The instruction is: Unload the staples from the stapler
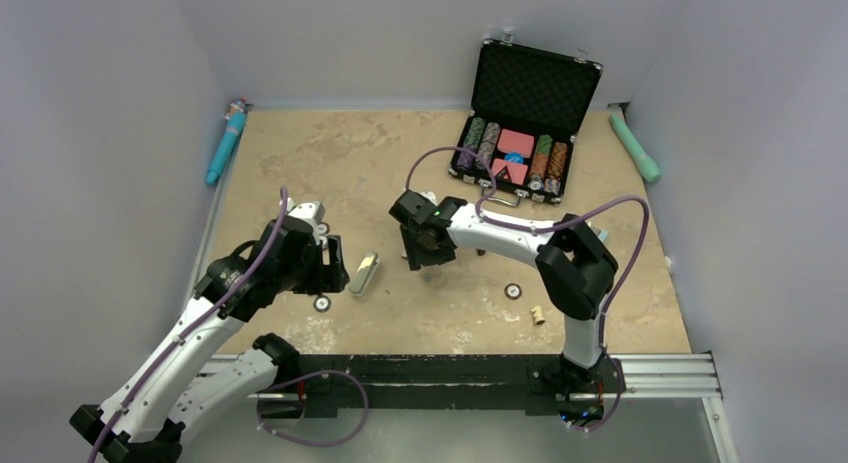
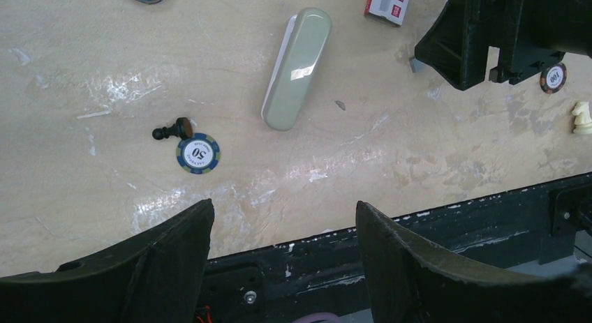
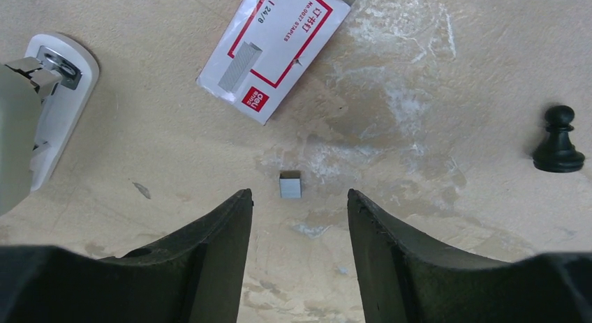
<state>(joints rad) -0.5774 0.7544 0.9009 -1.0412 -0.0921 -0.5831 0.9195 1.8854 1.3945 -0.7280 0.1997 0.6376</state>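
a: item one, the stapler (image 3: 66,103)?
b: cut off at 9 o'clock in the right wrist view. white base with a metal plate, pale grey-green top mostly out of frame.
a: the staples (image 3: 290,185)?
b: tiny grey block on the table (image 3: 433,218), at 6 o'clock of the staple box (image 3: 279,47). it sits between the right gripper (image 3: 297,197) tips, which stand apart and touch nothing. hidden from above.
a: left gripper (image 2: 283,211)?
b: jaws apart, empty.

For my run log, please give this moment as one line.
stapler: white-and-olive oblong stapler on table; staples: tiny grey metal block loose on table; left pincer: open, empty; right pincer: open, above staples
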